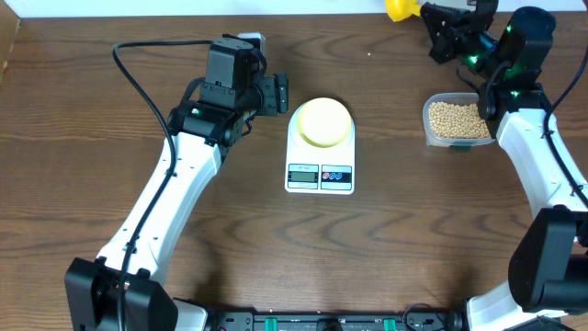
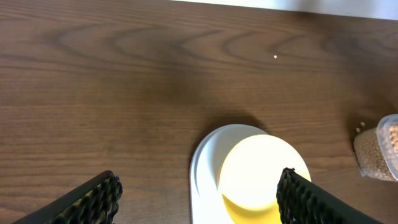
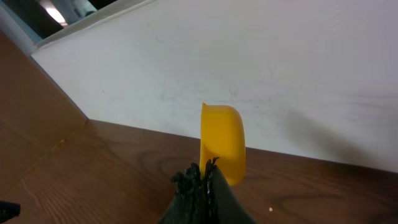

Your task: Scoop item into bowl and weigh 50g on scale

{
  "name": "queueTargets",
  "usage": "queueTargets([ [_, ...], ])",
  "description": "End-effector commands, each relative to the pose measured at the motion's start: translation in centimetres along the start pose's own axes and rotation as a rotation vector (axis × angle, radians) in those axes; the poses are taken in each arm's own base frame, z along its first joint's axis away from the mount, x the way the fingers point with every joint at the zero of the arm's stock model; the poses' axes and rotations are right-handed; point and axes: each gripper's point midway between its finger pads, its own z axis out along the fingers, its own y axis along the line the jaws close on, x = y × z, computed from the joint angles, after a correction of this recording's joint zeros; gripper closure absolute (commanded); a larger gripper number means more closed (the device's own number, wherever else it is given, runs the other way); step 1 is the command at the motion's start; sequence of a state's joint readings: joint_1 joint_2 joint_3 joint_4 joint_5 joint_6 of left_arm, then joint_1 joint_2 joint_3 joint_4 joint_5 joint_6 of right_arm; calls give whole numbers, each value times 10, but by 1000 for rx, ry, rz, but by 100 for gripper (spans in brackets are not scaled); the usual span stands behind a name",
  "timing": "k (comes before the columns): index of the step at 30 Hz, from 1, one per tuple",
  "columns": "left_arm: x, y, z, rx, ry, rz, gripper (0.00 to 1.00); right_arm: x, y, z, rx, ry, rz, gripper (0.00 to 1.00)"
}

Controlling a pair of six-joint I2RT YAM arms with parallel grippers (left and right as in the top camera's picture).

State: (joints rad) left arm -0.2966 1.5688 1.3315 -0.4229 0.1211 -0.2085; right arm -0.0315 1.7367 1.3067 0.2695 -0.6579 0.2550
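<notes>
The pale yellow bowl (image 1: 323,120) sits empty on the platform of the white scale (image 1: 320,177) at mid-table. My left gripper (image 1: 277,95) hovers just left of the bowl, open and holding nothing. In the left wrist view the bowl (image 2: 255,171) and scale (image 2: 204,155) lie between the spread fingers of the gripper (image 2: 200,180), near the right one. The beans (image 1: 457,119) fill a clear tub (image 1: 432,131) to the right. At the far right edge my right gripper (image 1: 428,15) is shut on a yellow scoop (image 1: 399,8). In the right wrist view the scoop (image 3: 224,140) sticks out past the closed gripper (image 3: 202,169).
A white wall (image 3: 249,62) runs along the table's far edge behind the scoop. One stray bean (image 2: 275,56) lies on the wood beyond the scale. The bean tub (image 2: 379,149) shows at the right edge of the left wrist view.
</notes>
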Motion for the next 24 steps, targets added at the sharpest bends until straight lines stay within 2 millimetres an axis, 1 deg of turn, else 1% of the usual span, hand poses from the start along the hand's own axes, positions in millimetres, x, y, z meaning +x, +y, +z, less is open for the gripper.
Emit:
queueTargets([
  [1, -2, -7, -6, 32, -7, 29, 18, -6, -1, 0, 3, -10, -24, 99],
  [4, 8, -10, -6, 32, 29, 115, 18, -6, -1, 0, 3, -9, -23, 99],
  [7, 18, -17, -6, 40, 63, 177, 18, -6, -1, 0, 3, -9, -23, 99],
  [12, 29, -43, -6, 87, 77, 320, 18, -6, -1, 0, 3, -8, -22, 99],
  [14, 34, -50, -7, 93, 87, 373, 18, -6, -1, 0, 2, -8, -22, 99],
  [20, 55, -47, -9, -5, 154, 450, 18, -5, 0, 1, -1, -7, -22, 99],
  [24, 66, -54, -11, -5, 184, 477, 18, -5, 1, 1, -1, -7, -22, 99],
])
